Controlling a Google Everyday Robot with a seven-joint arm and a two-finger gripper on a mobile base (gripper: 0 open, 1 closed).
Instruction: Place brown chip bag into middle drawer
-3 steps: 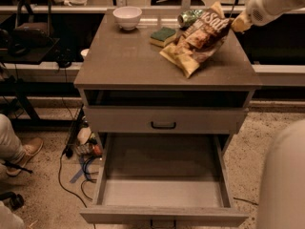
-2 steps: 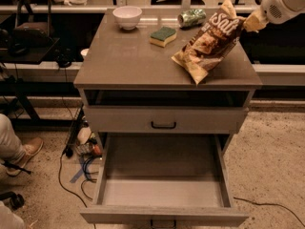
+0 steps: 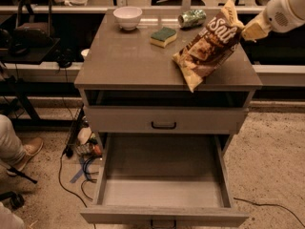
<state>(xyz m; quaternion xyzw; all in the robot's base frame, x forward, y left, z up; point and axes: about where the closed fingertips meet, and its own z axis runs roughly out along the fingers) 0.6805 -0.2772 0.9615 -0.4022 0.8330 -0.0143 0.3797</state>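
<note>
Room: a dim workspace with a speckled floor [image 3: 271, 161] is seen, and dark benches are ranged behind a grey cabinet [image 3: 128, 66].
Cabinet top: a white bowl [image 3: 127, 17] is set at the rear left, a green-topped sponge [image 3: 163, 36] nearer the middle, and a green can [image 3: 192, 18] is laid on its side at the rear edge.
Gripper: the gripper [image 3: 246, 31] is found at the upper right, above the right rear part of the cabinet top, at the end of a white arm [image 3: 286, 8]. Its pale fingers are clamped on the upper end of the brown chip bag [image 3: 209, 46].
Bag: it is held tilted, its top at the gripper and its lower corner hung toward the cabinet top's front edge. Whether that corner touches the top cannot be told.
Middle drawer: the middle drawer [image 3: 164, 187] is pulled out, below and in front of the bag and well apart from it.
Upper drawer: the upper drawer front [image 3: 119, 120] is seen shut, with a black handle [image 3: 164, 125] at its centre.
Floor, left: cables [image 3: 78, 175] and a tan shoe [image 3: 28, 149] are seen.
</note>
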